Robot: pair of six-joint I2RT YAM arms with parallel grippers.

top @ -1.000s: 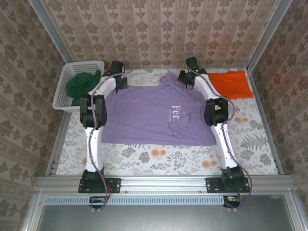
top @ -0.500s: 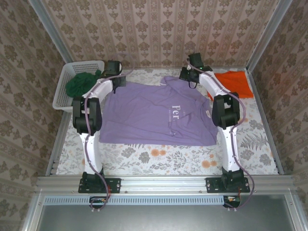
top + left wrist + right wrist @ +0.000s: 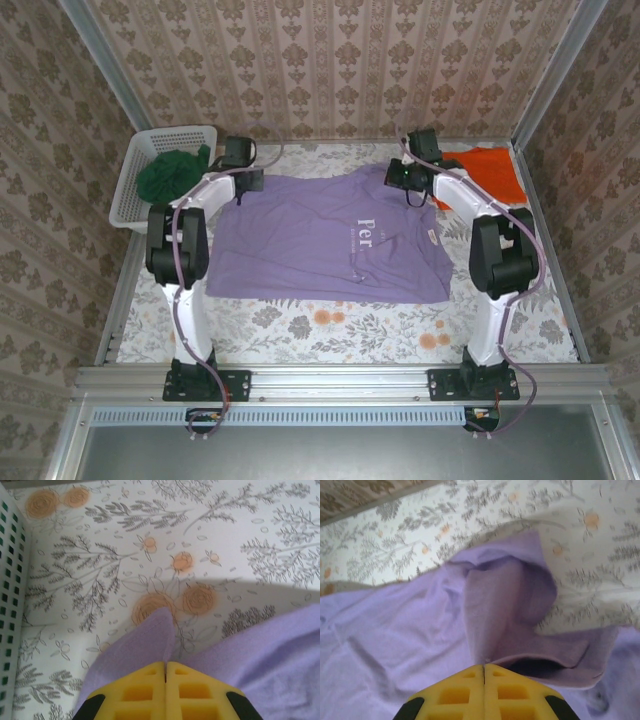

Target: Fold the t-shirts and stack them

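We have the lilac t-shirt [image 3: 320, 245] spread nearly flat on the table [image 3: 330, 325] between the two arms, white chest lettering facing up. Both claws are at its far edge.

The left gripper [image 3: 165, 664] has its yellow fingers pressed together with no gap. A peak of lilac cloth rises to the tips, so we judge it is pinching the shirt's far left corner, near the white basket [image 3: 128, 208]. The right gripper [image 3: 484, 666] is closed not quite as far, at the far right part of the shirt. There a fold of cloth is drawn up to the fingertips and a flap has turned over (we cannot tell whether one layer or two is caught).

The orange t-shirt [image 3: 490, 170] lies flat in the far right corner, just beside the right arm. The dark green t-shirt [image 3: 170, 172] is heaped in the basket.

We expect this tee to handle as light, thin, limp knit. It has no stiffness, so it will sag between two holds and drag over the table rather than slide as a sheet. It is not fragile, but so thin a pinch can slip out. We judge the best holds to be at corners and seams, such as the shoulders, sleeve ends or hem, taken in matched pairs so that the fold line falls straight.
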